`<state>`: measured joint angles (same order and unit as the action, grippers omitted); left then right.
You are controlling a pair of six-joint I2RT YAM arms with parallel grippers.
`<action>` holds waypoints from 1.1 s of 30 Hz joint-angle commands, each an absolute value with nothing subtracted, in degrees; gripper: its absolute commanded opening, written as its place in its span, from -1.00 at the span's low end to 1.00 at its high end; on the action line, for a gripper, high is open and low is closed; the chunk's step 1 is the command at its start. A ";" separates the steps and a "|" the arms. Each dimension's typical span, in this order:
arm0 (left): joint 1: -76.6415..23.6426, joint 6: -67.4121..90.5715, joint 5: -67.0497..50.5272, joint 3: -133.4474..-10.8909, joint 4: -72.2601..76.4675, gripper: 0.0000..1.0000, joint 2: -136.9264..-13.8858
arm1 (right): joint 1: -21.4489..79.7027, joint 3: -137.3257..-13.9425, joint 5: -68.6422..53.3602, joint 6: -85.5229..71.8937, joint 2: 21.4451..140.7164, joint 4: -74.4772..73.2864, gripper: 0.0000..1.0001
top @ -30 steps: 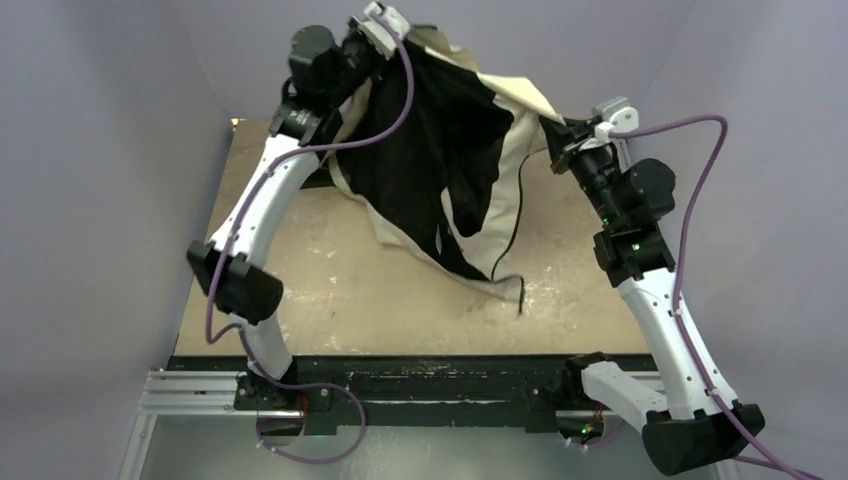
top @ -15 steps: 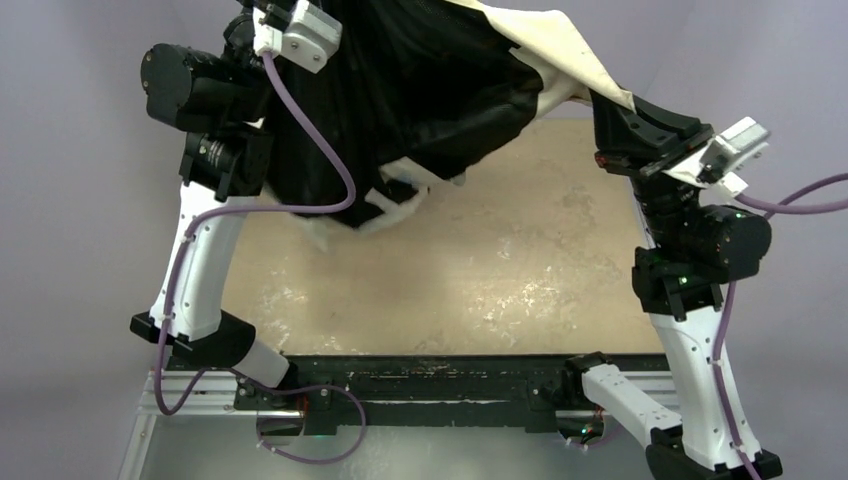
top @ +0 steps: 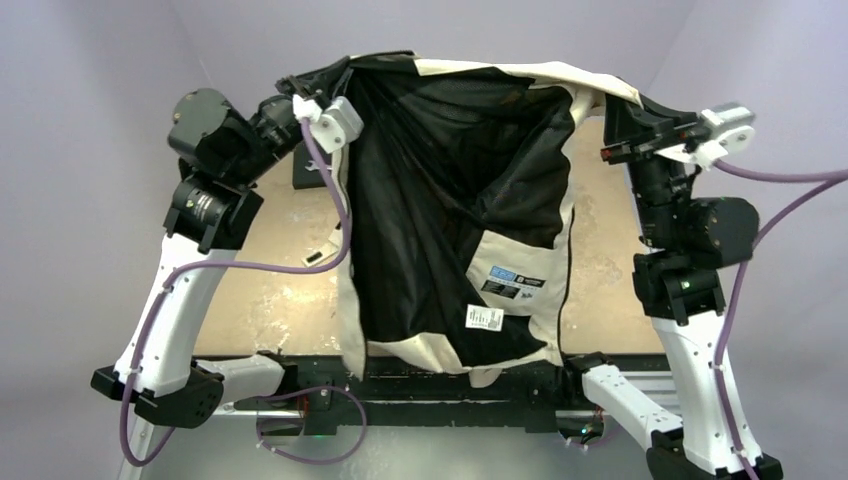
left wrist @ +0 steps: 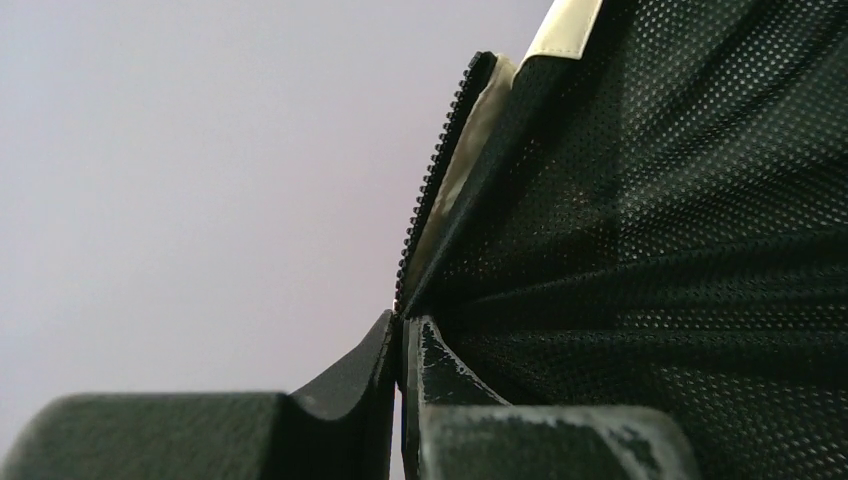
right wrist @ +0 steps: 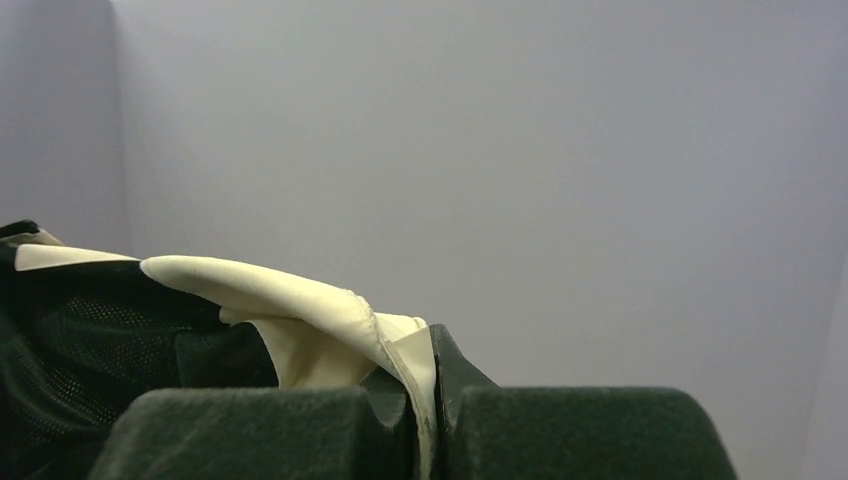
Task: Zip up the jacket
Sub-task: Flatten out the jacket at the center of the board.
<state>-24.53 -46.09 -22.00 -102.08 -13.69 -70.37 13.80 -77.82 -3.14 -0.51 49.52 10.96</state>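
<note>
Pincers (left wrist: 403, 330) (right wrist: 432, 375) hold jacket (top: 450, 170) over beige table (top: 270, 300); lilac walls (top: 90, 150).

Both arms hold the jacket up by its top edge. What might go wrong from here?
1. The left pincer and the right pincer each pinch only a thin edge of the jacket; the cloth may slip out.
2. The hem hangs near the front rail and may snag there.
3. The left arm's purple cable runs beside the jacket's side and may catch it.
</note>
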 commanded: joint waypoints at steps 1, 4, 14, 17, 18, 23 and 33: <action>-22.06 -49.03 -10.44 -98.39 -9.61 -1.00 -69.38 | 12.52 -76.32 13.09 4.04 51.35 10.04 -1.00; -22.06 -50.24 -9.35 -95.77 -10.85 -0.69 -70.18 | 12.57 -76.31 16.79 4.03 53.87 7.88 -1.00; -22.06 -35.59 -11.34 -82.01 -21.54 0.60 -73.05 | 12.57 -70.25 19.63 3.90 55.91 5.74 -1.00; -22.06 -33.19 -14.86 -77.31 -22.07 0.69 -73.97 | 12.55 -65.78 12.30 5.07 52.13 9.09 -1.00; -22.06 -32.38 -15.65 -76.70 -21.86 0.69 -74.91 | 12.52 -63.33 7.90 5.94 50.39 11.66 -1.00; -24.98 -29.03 -21.23 -81.53 -22.69 0.83 -81.72 | 12.57 -58.29 -7.78 8.22 45.91 15.72 -1.00; -36.39 -21.81 -20.14 -84.22 -17.49 0.96 -92.98 | 12.59 -59.08 -10.97 8.21 45.36 8.07 -1.00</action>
<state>-35.97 -27.73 -20.08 -82.91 -23.42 -89.95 12.62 -58.52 -7.75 7.55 47.29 7.01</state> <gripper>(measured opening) 0.972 0.015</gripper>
